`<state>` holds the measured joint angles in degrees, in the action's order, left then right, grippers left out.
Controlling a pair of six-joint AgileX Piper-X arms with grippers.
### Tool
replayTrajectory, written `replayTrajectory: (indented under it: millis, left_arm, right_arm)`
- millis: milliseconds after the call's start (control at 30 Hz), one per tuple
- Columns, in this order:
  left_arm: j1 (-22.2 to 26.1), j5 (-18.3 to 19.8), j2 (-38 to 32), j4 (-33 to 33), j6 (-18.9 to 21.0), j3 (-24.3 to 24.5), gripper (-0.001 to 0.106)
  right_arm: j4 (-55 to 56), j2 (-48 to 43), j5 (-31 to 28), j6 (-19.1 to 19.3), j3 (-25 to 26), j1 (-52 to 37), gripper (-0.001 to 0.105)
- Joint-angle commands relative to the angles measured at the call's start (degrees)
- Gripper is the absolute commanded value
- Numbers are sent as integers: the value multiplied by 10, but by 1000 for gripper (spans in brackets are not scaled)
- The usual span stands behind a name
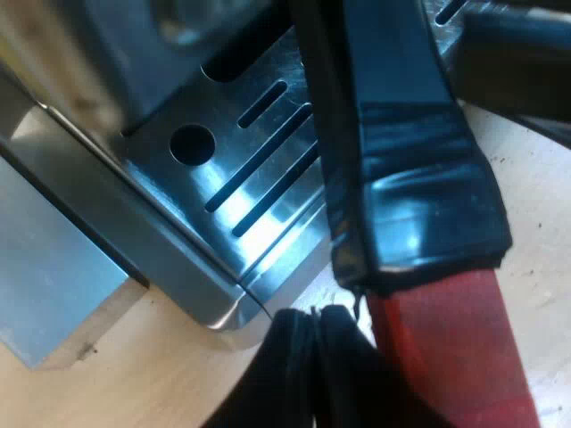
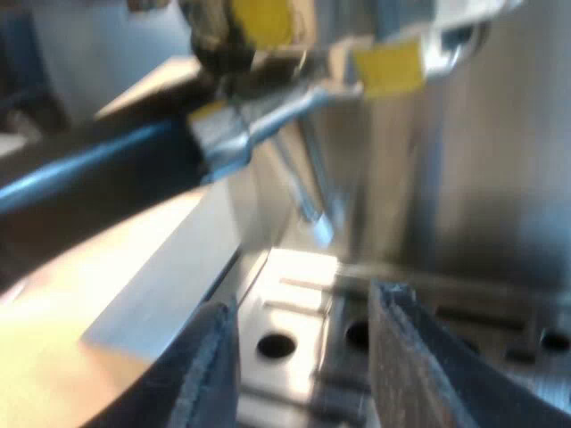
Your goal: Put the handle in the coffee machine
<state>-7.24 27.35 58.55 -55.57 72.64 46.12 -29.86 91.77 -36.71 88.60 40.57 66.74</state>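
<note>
The holder's dark handle (image 1: 410, 160) crosses close over the machine's slotted drip tray (image 1: 250, 178), and its red end (image 1: 455, 357) lies against my left gripper (image 1: 357, 366), which looks shut on it. From the right wrist, the same handle (image 2: 98, 178) reaches in to the metal holder (image 2: 227, 134), which sits just under the machine's brew head (image 2: 268, 27) with its yellow tags. My right gripper (image 2: 303, 357) hangs open above the drip tray (image 2: 294, 294), nothing between its fingers (image 2: 201, 374).
A light wooden table (image 1: 535, 223) shows beside the machine's base. A thin metal tube (image 2: 308, 201) hangs down at the machine's front near the brew head. The steel back wall (image 2: 482, 178) stands behind the tray.
</note>
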Motion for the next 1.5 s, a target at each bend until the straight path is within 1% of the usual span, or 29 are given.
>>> replayTrajectory:
  millis: [33, 100, 133, 167, 233, 267, 333, 400, 433, 467, 567, 600, 667, 900, 967, 1033, 1100, 1167, 1200, 1233, 1267, 1400, 1500]
  left_arm:
    - [-6, 9, -6, -7, 14, -5, 0]
    - [-6, 27, -7, -7, 15, -4, 0]
    - [-6, 43, -7, -7, 20, -4, 0]
    - [-6, 47, -7, -7, 21, -4, 0]
    - [-11, 46, -7, -7, 21, -4, 0]
    - [-27, 45, -8, -7, 21, -4, 0]
    - [-42, 44, -9, -7, 21, -4, 0]
    - [-53, 42, -11, -7, 21, -4, 0]
    - [-63, 41, -12, -7, 21, -4, 0]
    - [-67, 41, -13, -7, 24, -4, 0]
    - [-83, 42, -16, -7, 33, -4, 0]
    - [-98, 42, -16, -1, 34, -4, 0]
    - [-111, 43, -16, 12, 34, -4, 0]
    - [-174, 44, -16, 46, 34, -4, 0]
    - [-194, 47, -16, 78, 34, -4, 0]
    - [-204, 47, -16, 104, 36, -4, 0]
    - [-208, 63, -16, 127, 51, -4, 0]
    - [-208, 119, -16, 160, 90, -4, 0]
    - [-208, 124, -16, 165, 96, -4, 0]
    - [-208, 129, -16, 175, 111, -4, 0]
    - [-208, 132, -16, 180, 116, -4, 0]
    - [-202, 134, -16, 176, 116, -4, 0]
    - [-180, 131, -24, 149, 114, -4, 0]
  right_arm:
    - [79, -49, 14, -4, -1, 15, 38]
    - [108, -65, 14, -4, 0, 20, 39]
    - [119, -71, 14, -4, 0, 23, 39]
    - [183, -111, 14, -8, 0, 42, 39]
    - [219, -138, 14, -17, 0, 51, 39]
    - [243, -157, 14, -27, 0, 60, 39]
    - [274, -186, 14, -44, 0, 66, 39]
    - [315, -211, 14, -55, 0, 70, 42]
    - [336, -227, 14, -63, 0, 71, 45]
    - [381, -249, 14, -79, 0, 71, 54]
    - [424, -277, 16, -79, 0, 71, 64]
    - [462, -302, 28, -79, 0, 71, 71]
    - [489, -329, 40, -79, 0, 71, 74]
    - [513, -389, 40, -79, 0, 71, 74]
    - [516, -399, 40, -79, 0, 71, 74]
    - [516, -402, 40, -79, 0, 71, 74]
    - [516, -402, 40, -79, 0, 71, 74]
    - [516, -402, 40, -79, 0, 71, 74]
    - [516, -402, 40, -79, 0, 71, 74]
    - [516, -402, 40, -79, 0, 71, 74]
    - [516, -402, 40, -79, 0, 71, 74]
    - [515, -402, 40, -79, 0, 71, 74]
    - [515, -402, 40, -79, 0, 71, 74]
